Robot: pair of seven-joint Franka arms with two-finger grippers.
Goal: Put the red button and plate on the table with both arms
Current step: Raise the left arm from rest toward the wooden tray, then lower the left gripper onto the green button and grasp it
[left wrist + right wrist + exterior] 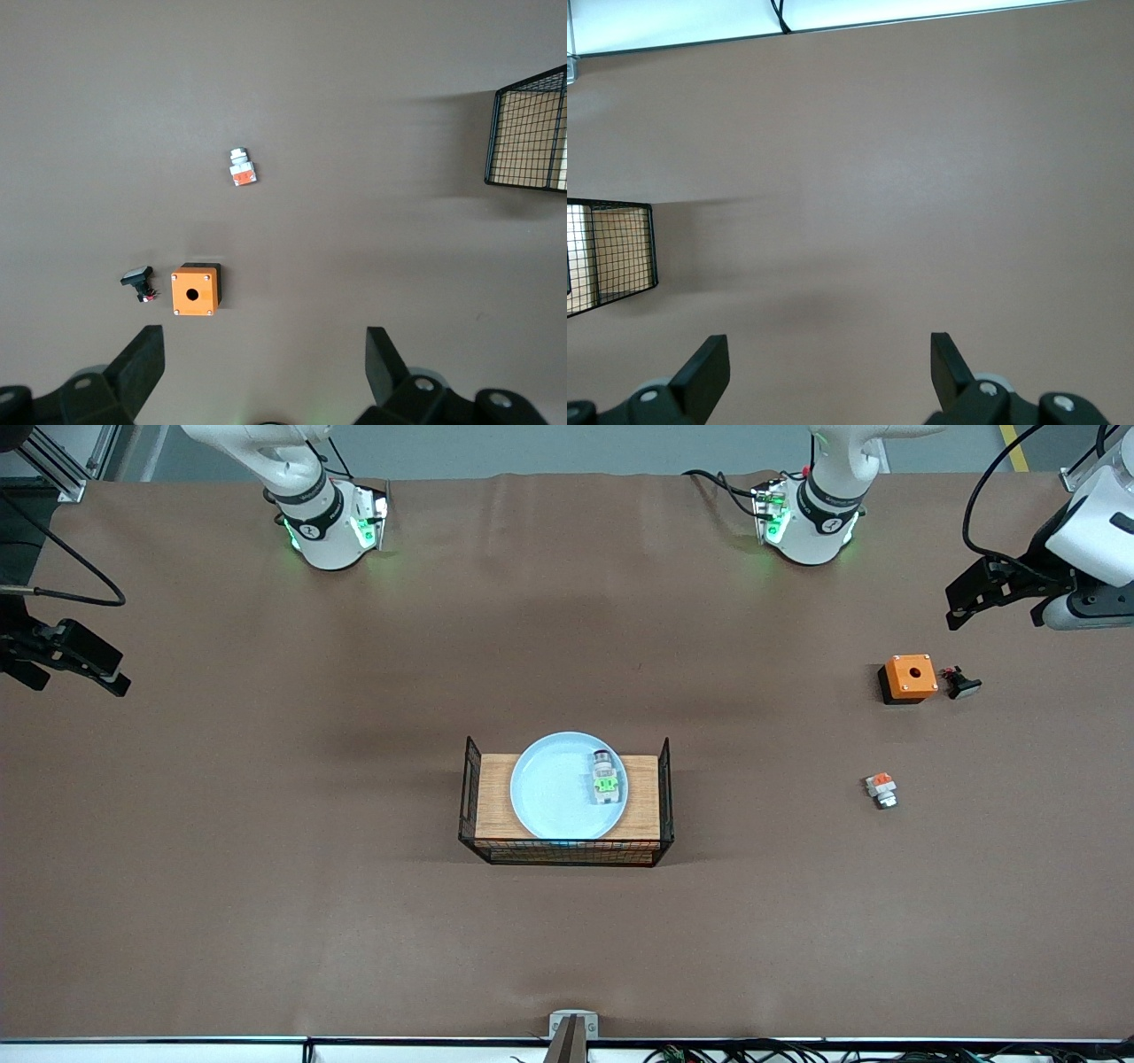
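Note:
The pale blue plate point(567, 786) rests on a wooden board with black wire-mesh ends point(640, 802) at the middle of the brown table point(266, 868). The red button point(604, 779), a white-grey module with a green tab, lies in the plate toward the left arm's end. My left gripper point(961, 607) is open and empty, up over the table's left-arm end; its own view point(264, 345) shows bare table between the fingers. My right gripper point(111, 682) is open and empty over the right-arm end, and in its own view point(829, 350) also over bare table.
An orange square box with a round hole point(909, 677) and a small black part point(960, 683) lie near the left gripper. A tiny module with an orange tab point(881, 789) lies nearer the front camera. The left wrist view shows them too: box point(195, 289), module point(241, 166).

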